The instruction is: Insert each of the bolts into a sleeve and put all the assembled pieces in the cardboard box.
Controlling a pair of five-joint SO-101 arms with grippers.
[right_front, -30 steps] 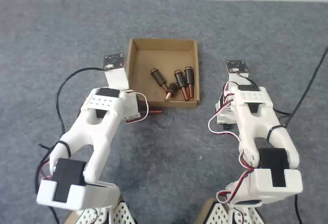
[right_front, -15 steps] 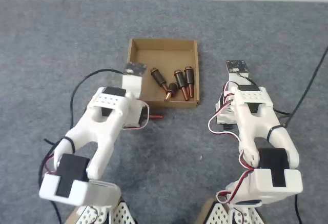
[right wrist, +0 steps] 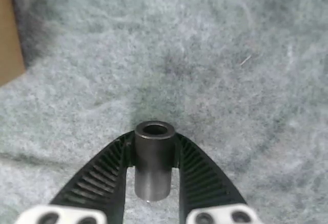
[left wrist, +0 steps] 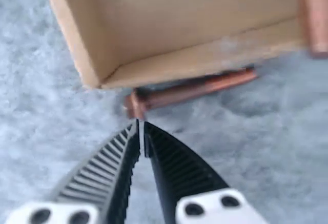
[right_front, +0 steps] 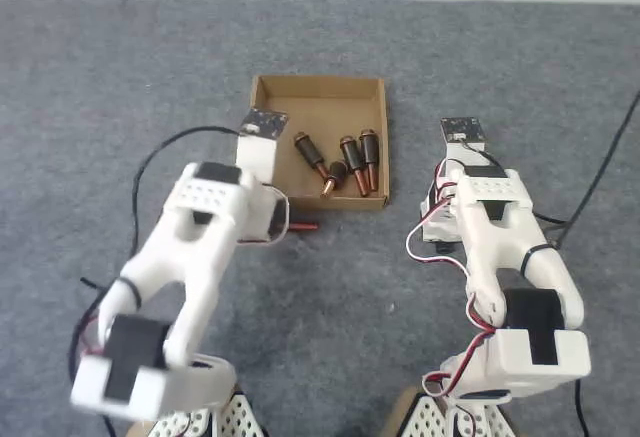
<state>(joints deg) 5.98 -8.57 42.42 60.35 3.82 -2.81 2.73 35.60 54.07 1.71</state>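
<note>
**A:** Where does the loose bolt (left wrist: 195,88) lie?

**B:** It lies flat on the table (right_front: 100,77), outside the cardboard box (left wrist: 72,29). It runs along the wall nearest your arms, with its head close to that wall's left corner. Your left gripper (left wrist: 139,127) sits right at the head. Its jaws are drawn together to a thin slit, and I see nothing between them.

**A:** And the other pincer?

**B:** Your right gripper (right wrist: 154,141) is clamped on the sleeve (right wrist: 152,172) and holds it upright over bare table to the right of the box. The bore faces up, which I take as presenting it so the bolt can drop in.

**A:** What's in my way?

**B:** Mostly the box wall. The bolt lies so close against it that I'd expect little room for a finger on that side. I think you'd have to spread the jaws and take the bolt near the head or from the open side. A careless nudge could shove the cardboard.

**A:** What else is around?

**B:** Four assembled pieces (right_front: 352,165) lie inside, toward the box's right wall and near edge. That leaves this pair as the last, by my reckoning.
</note>
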